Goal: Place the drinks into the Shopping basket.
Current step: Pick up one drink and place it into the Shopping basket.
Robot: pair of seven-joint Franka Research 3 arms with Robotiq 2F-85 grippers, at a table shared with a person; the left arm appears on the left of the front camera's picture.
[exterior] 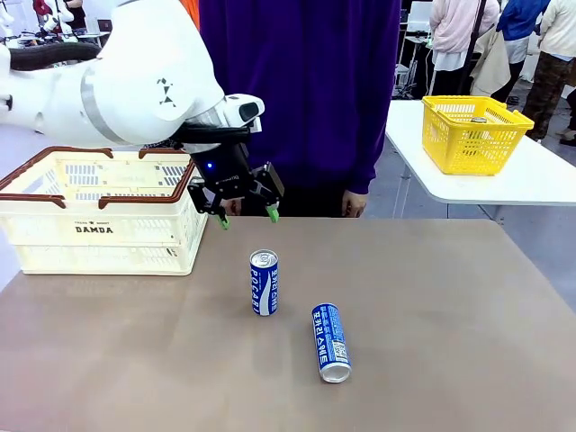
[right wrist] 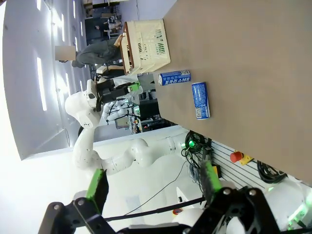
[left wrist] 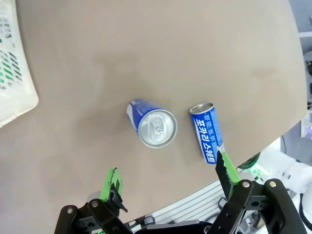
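Two blue drinks cans with white lettering are on the brown table. One drink [exterior: 264,282] [left wrist: 151,122] [right wrist: 174,77] stands upright near the middle. The other drink [exterior: 331,341] [left wrist: 207,131] [right wrist: 200,100] lies on its side closer to the front edge. The cream-white Shopping basket [exterior: 99,212] [left wrist: 14,63] [right wrist: 145,43] with brown rim sits at the table's left. My left gripper [exterior: 246,212] [left wrist: 168,173] hangs open above the table, a little behind and above the upright can, beside the basket's right end. My right gripper [right wrist: 153,181] is open with nothing between its fingers, off the table's side.
A person in a purple top stands at the far edge, hands [exterior: 354,203] hanging by the table. A yellow basket [exterior: 472,131] sits on a white table at the back right. The far right part of the brown table [exterior: 450,297] is bare.
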